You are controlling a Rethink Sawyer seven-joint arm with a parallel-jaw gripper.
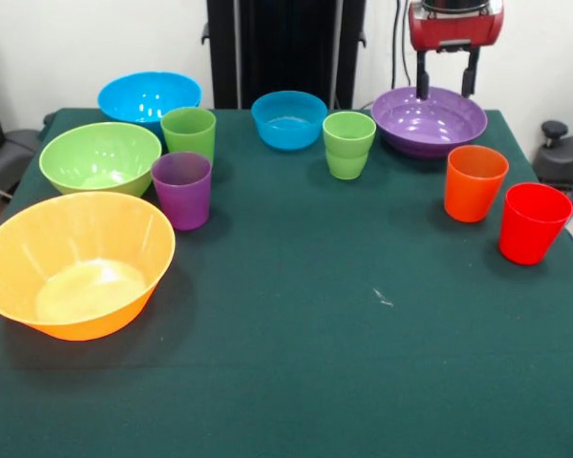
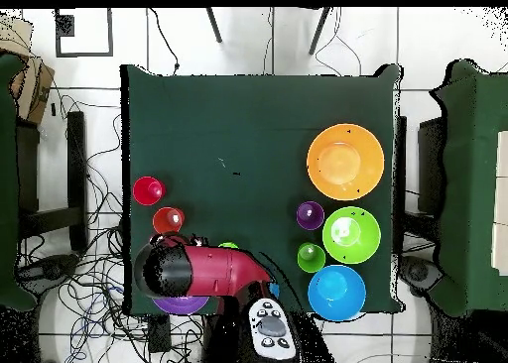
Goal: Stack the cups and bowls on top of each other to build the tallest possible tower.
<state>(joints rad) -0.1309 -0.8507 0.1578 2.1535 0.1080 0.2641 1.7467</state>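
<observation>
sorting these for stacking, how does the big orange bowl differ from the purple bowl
The orange bowl is larger and deeper; the purple bowl is shallower. The orange bowl sits at the table's near corner, clear of the arm; the purple bowl sits at the far edge under the open claw. Both are upright, empty and unstacked.

My arm (image 2: 203, 271), overhead view: covers most of the wide purple bowl (image 2: 182, 304); only a sliver shows below it.
Smaller blue bowl: overhead, hidden under my arm; cannot be made out.
Lime green cup (image 2: 228, 246): overhead, only a rim edge shows beside my arm.
My pincer (image 1: 447, 76): front view, body cut by the top edge; two dark fingers (image 1: 423, 78) show apart over the purple bowl's far rim. Overhead, concealed beneath my own arm.
</observation>
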